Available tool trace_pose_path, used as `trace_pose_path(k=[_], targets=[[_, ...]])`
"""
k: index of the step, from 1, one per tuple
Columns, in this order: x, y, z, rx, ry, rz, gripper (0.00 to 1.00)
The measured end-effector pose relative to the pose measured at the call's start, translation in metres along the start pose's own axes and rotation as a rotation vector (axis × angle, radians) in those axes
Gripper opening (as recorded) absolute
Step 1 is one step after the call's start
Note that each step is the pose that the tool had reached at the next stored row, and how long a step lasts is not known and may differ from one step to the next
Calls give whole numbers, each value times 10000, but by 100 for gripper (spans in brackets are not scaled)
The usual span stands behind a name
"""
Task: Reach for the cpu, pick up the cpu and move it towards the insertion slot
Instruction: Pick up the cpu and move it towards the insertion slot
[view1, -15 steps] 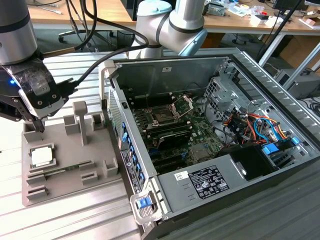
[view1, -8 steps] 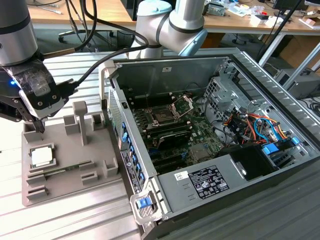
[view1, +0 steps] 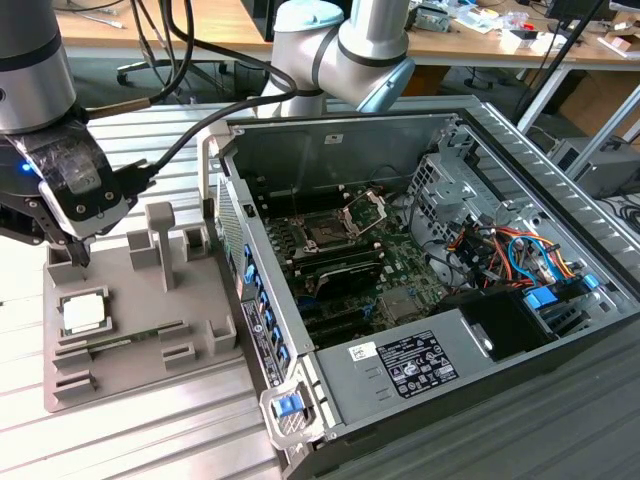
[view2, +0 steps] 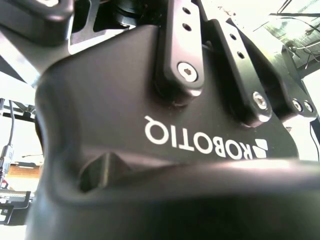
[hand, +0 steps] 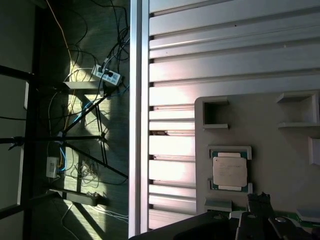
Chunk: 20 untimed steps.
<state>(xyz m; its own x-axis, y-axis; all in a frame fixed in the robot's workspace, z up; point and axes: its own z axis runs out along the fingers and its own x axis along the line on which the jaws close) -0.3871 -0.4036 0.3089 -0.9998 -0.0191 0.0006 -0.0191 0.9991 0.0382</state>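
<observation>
Presently, in the exterior view, the black robot gripper (view1: 78, 255) hangs over the moulded grey plastic tray (view1: 190, 300), close to the cpu (view1: 83, 313) but apart from it. The cpu, a small flat square chip with a silver face and green rim, lies seated in a square pocket of that tray. A long thin green memory stick (view1: 120, 343) lies in a neighbouring groove. The open grey metal computer case (view1: 400, 385) holds the green mainboard, and the insertion slot (view1: 328, 232), a dark square socket in a shiny frame, sits there well apart from the tray.

In the second wrist view, the gripper's black housing sits close to the lens. Whether it is spread or closed cannot be told.

In the first wrist view, the cpu (hand: 229, 171) rests untouched in its pocket.

Judgement: the reach is in hand and nothing is grasped. Finishing it calls for squaring up over the chip.
</observation>
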Motion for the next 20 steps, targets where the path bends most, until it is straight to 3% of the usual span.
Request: trace_pose_path(k=[20], targets=[[0,-2,59,0,-1,0,11]])
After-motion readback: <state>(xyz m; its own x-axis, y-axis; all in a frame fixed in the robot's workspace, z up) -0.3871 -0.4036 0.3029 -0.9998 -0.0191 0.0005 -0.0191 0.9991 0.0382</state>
